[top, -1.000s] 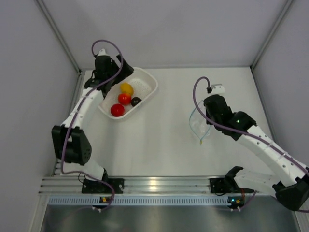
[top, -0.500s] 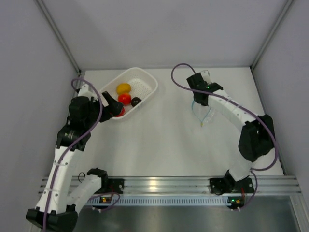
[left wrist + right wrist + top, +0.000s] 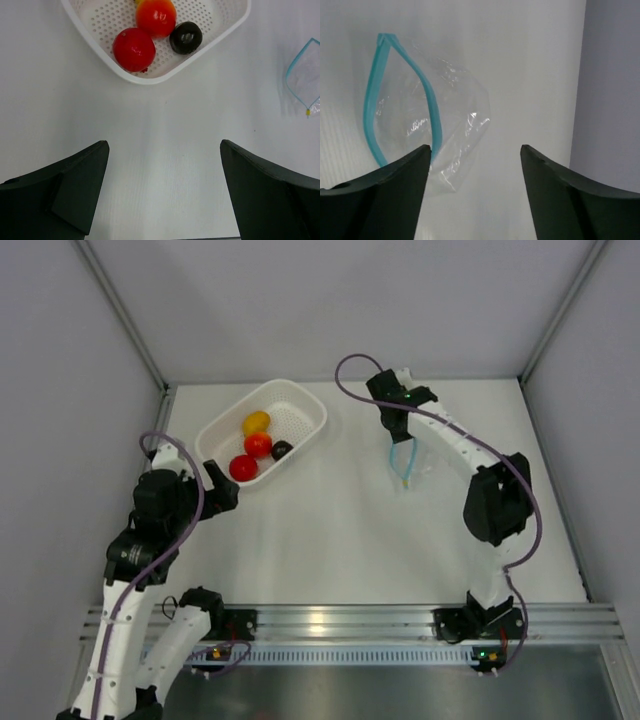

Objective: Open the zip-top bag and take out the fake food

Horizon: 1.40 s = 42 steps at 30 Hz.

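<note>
The zip-top bag (image 3: 408,466) stands upright on the table at the right, clear and empty, its blue strip parted in a loop (image 3: 432,107). My right gripper (image 3: 399,436) hovers just behind it, open (image 3: 475,147), with its left finger over the bag's edge and nothing held. The fake food sits in the white basket (image 3: 311,408): a yellow piece (image 3: 256,422), a tomato (image 3: 258,444), a red ball (image 3: 242,467) and a dark piece (image 3: 282,450). My left gripper (image 3: 217,488) is open (image 3: 162,145) over bare table near the basket's front corner.
The basket's rim (image 3: 150,80) fills the top of the left wrist view, and the bag (image 3: 305,80) shows at its right edge. Grey walls enclose the table at the back and both sides; the right wall (image 3: 615,75) stands close to the bag.
My right gripper has opened and let go of the bag, which now rests on the table farther back. My left arm has pulled away from the basket toward the near left.
</note>
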Tool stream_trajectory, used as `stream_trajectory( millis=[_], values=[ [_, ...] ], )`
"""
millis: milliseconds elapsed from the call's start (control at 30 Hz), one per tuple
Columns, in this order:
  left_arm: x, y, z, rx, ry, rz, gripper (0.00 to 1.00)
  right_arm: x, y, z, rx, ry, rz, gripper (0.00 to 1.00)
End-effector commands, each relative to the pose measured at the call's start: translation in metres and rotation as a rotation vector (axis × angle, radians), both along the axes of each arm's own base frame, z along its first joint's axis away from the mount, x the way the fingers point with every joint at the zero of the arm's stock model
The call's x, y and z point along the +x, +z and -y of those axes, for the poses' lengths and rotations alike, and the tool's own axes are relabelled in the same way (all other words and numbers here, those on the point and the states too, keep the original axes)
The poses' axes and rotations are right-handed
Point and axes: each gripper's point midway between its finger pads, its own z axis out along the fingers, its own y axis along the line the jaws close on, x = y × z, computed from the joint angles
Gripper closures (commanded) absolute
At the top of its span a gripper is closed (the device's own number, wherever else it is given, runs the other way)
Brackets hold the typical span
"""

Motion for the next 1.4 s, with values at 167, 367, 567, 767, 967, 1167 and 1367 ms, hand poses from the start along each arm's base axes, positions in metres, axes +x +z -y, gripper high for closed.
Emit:
stream_trajectory(
  millis=[167, 367, 567, 767, 967, 1167, 1367],
  values=[
    [0.000, 0.015, -0.030, 0.098, 0.118, 0.095, 0.01, -0.067, 0.161, -0.008, 0.419, 0.166, 0.407, 0.00],
    [-0.005, 0.022, -0.035, 0.115, 0.133, 0.134, 0.01, -0.137, 0.165, 0.012, 0.610, 0.238, 0.575, 0.01],
    [-0.025, 0.050, -0.033, 0.140, 0.063, 0.257, 0.01, -0.200, 0.166, 0.056, 0.632, 0.200, 0.664, 0.01],
    [-0.061, 0.070, -0.040, 0.179, 0.039, 0.335, 0.01, -0.254, 0.159, 0.091, 0.633, 0.166, 0.658, 0.01],
    [-0.084, 0.061, -0.032, 0.117, 0.001, 0.336, 0.01, -0.284, 0.167, 0.092, 0.741, 0.253, 0.749, 0.01],
    [-0.088, 0.050, -0.027, 0.096, -0.026, 0.313, 0.01, -0.288, 0.171, 0.091, 0.749, 0.282, 0.773, 0.01],
    [-0.087, 0.046, -0.024, 0.097, -0.040, 0.296, 0.01, -0.272, 0.163, 0.079, 0.735, 0.288, 0.715, 0.01]
  ],
)
